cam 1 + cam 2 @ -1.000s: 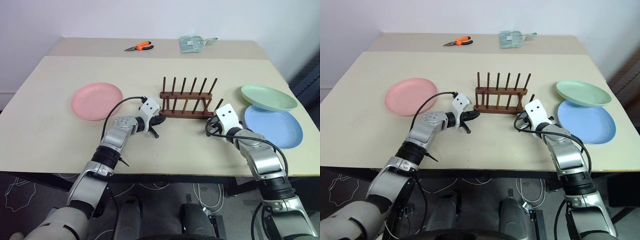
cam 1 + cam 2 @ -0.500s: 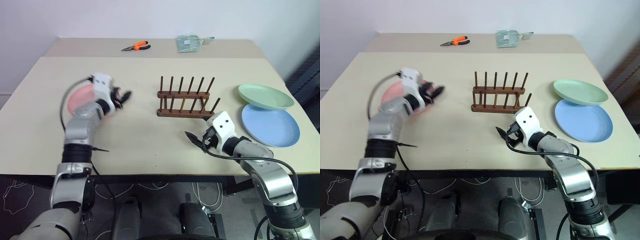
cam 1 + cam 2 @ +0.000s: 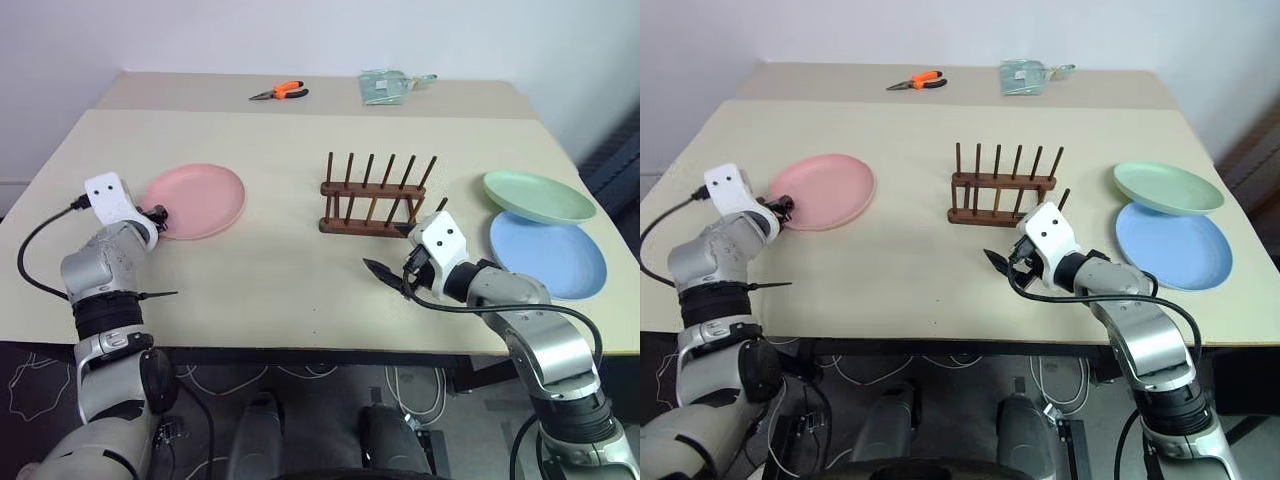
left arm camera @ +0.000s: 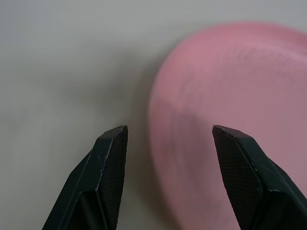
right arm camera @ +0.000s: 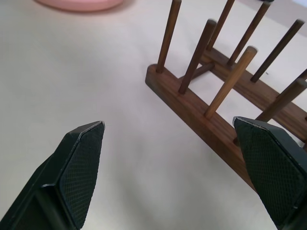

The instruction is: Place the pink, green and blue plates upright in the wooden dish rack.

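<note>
The pink plate (image 3: 195,200) lies flat on the left of the table. My left gripper (image 4: 168,134) is open at its near-left rim, and the rim (image 4: 163,110) shows between the spread fingers. The wooden dish rack (image 3: 372,205) stands empty mid-table. My right gripper (image 3: 393,280) hovers open just in front of the rack's right end, pointing left, with nothing between its fingers (image 5: 81,158). At the right, the green plate (image 3: 538,195) rests tilted on the far edge of the blue plate (image 3: 547,253).
Orange-handled pliers (image 3: 280,93) and a clear packet (image 3: 385,87) lie on the far table section. The table's front edge (image 3: 300,345) runs below both arms.
My left arm swung left from beside the rack to the pink plate's edge, and its gripper opened. The right gripper rose and moved left near the rack's right end, turned leftward and opened.
</note>
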Robot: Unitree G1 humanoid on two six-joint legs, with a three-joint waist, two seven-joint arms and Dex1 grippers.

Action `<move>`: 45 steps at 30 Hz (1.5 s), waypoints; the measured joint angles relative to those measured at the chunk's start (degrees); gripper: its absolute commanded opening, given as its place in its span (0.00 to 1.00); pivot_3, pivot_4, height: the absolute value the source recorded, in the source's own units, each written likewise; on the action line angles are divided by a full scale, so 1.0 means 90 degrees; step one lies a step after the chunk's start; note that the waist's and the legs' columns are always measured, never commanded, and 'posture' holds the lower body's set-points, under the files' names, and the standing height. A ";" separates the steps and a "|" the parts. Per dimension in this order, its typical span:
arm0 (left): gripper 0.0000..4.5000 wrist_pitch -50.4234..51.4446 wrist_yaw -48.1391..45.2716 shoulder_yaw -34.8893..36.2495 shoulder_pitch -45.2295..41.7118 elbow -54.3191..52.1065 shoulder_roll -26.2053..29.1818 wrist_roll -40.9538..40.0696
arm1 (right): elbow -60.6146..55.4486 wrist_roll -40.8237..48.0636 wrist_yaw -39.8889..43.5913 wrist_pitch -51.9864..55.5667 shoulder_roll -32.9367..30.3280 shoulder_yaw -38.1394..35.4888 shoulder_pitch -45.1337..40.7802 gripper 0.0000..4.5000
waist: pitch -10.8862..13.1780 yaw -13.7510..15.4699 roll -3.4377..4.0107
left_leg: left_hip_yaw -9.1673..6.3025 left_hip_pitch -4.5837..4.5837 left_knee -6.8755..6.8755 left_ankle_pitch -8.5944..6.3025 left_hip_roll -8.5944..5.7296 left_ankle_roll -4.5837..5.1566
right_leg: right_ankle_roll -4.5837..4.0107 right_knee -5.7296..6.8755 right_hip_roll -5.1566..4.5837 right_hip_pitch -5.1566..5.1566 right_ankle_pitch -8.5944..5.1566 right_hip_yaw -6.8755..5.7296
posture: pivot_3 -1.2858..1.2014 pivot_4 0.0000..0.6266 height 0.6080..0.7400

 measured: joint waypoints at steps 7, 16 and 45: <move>0.11 0.0357 0.0455 0.0642 -0.0251 -0.0033 -0.0342 -0.0575 | 0.0012 -0.0211 -0.0137 -0.0169 0.0022 -0.0001 0.0010 1.00 | 0.0000 -0.0005 0.0000 | 0.0000 0.0001 0.0000 0.0001 0.0000 -0.0001 | 0.0001 0.0001 0.0000 0.0001 0.0000 0.0000 | 0.52 0.24 1.00; 0.01 -0.0881 -0.0611 -0.0008 -0.0480 -0.0440 -0.0554 -0.0839 | -0.0096 -0.0083 -0.0054 -0.0108 -0.0105 -0.0091 -0.0345 1.00 | 0.0008 -0.0005 -0.0011 | 0.0001 -0.0012 0.0002 0.0004 0.0000 -0.0007 | -0.0002 -0.0001 0.0000 -0.0008 0.0002 -0.0001 | 0.52 0.24 1.00; 0.43 -0.0338 -0.0991 -0.1118 -0.1978 -0.1896 -0.1634 -0.2340 | 0.2533 -0.4114 -0.0340 -0.4148 -0.0551 0.1664 -0.3104 0.00 | 0.0014 -0.0008 -0.0014 | 0.0001 -0.0013 -0.0007 0.0011 -0.0001 -0.0018 | 0.0017 -0.0005 0.0000 -0.0011 0.0005 -0.0001 | 0.52 0.24 1.00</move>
